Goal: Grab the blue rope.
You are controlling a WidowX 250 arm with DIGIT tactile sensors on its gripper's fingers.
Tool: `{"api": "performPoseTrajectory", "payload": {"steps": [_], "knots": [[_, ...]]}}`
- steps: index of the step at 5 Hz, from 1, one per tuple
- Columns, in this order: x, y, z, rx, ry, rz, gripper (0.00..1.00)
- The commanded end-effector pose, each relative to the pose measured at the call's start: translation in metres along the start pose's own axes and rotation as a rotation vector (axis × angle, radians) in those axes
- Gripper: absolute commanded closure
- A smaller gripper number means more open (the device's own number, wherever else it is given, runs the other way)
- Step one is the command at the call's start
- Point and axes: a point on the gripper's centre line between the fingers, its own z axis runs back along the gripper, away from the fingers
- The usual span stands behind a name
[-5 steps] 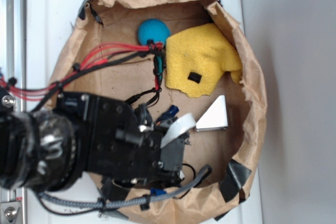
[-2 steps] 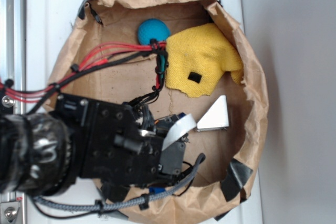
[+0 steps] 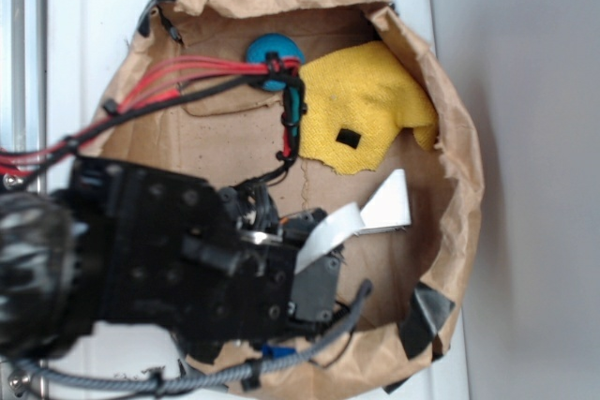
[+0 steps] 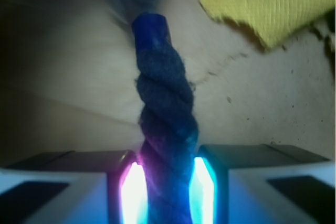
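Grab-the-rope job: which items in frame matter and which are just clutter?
In play:
- blue rope, running between the fingers, which press it from both sides
- gripper

Just lying about:
- teal ball, partly behind the cables
- yellow cloth
- white wedge-shaped piece
- brown paper bowl holding it all

Ropes: one, a dark blue rope (image 4: 167,129), twisted, with one blunt end in sight in the wrist view.
Balls: one, a teal ball (image 3: 265,48) at the far side, partly behind the red wires.
Cloths: one, a yellow cloth (image 3: 370,105) at the far right.
White wedges: one, a white wedge (image 3: 392,203) at the right.
Paper bowls: one, a brown paper bowl (image 3: 457,185) around all of these.
Grippers: one, the gripper (image 4: 167,192), with two fingers.
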Motion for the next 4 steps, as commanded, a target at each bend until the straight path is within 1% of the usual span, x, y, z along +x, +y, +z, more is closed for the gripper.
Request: {"api": "performPoseTrajectory", "payload": {"steps": [1, 2, 3, 4], "knots": [[0.034, 0.005, 0.079, 0.055, -0.114, 0.118, 1.00], [0.048, 0.015, 0.105, 0.081, -0.127, 0.186, 1.00], [0.057, 0.027, 0.117, 0.087, -0.134, 0.225, 1.00], [0.060, 0.043, 0.124, 0.127, -0.167, 0.285, 1.00]]}}
